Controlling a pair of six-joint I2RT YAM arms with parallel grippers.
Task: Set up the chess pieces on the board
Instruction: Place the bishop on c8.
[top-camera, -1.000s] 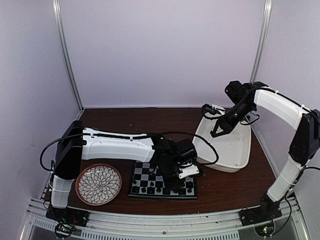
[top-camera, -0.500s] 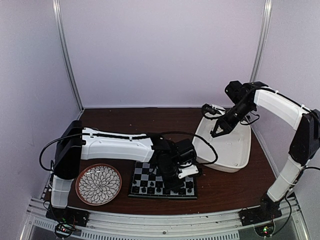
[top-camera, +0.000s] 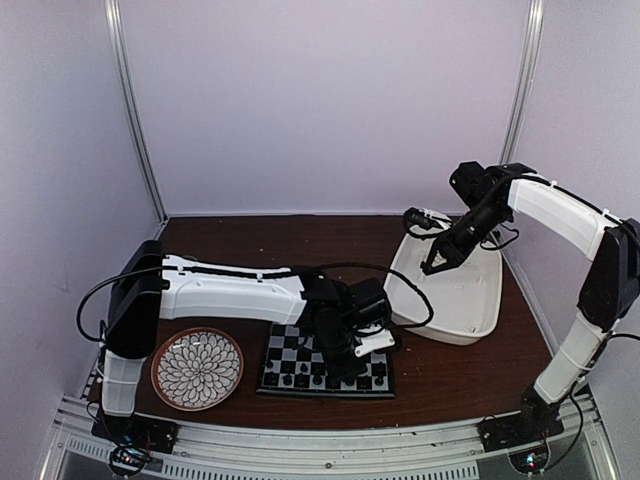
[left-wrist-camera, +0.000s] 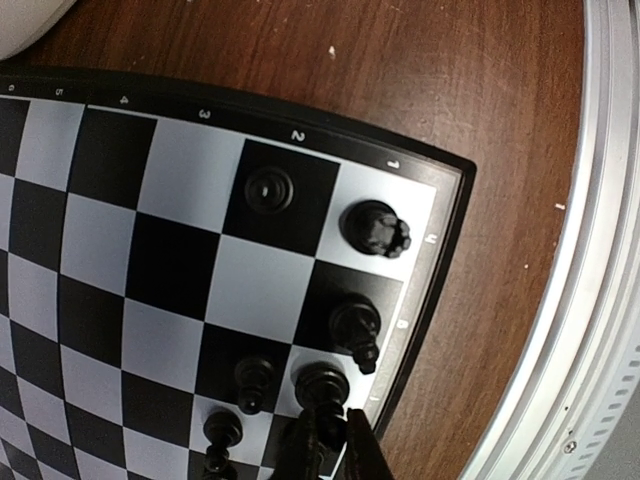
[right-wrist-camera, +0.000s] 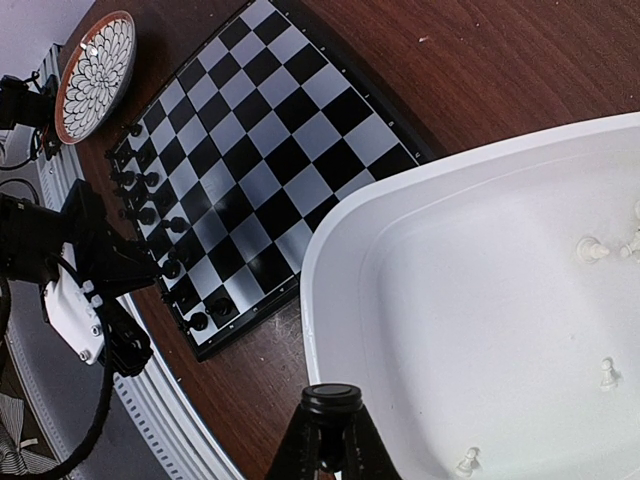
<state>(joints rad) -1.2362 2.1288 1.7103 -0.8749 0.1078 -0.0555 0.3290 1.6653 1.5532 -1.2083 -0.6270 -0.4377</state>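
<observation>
The board (top-camera: 285, 350) lies at the front of the table, with black chess pieces (left-wrist-camera: 270, 188) standing along its near edge rows. My left gripper (left-wrist-camera: 328, 415) is shut on the top of a black piece (left-wrist-camera: 322, 385) that rests on a pale square in the edge row; in the top view the left gripper (top-camera: 347, 355) is low over the board's right part. My right gripper (right-wrist-camera: 332, 412) is shut on another black piece (right-wrist-camera: 332, 397), held base-up above the tub's near rim. It hangs over the tub in the top view too (top-camera: 432, 268).
A white tub (top-camera: 455, 300) right of the board holds small white pieces (right-wrist-camera: 590, 248). A round flower-patterned plate (top-camera: 197, 368) sits left of the board. The metal rail (left-wrist-camera: 600, 300) runs close past the board's corner.
</observation>
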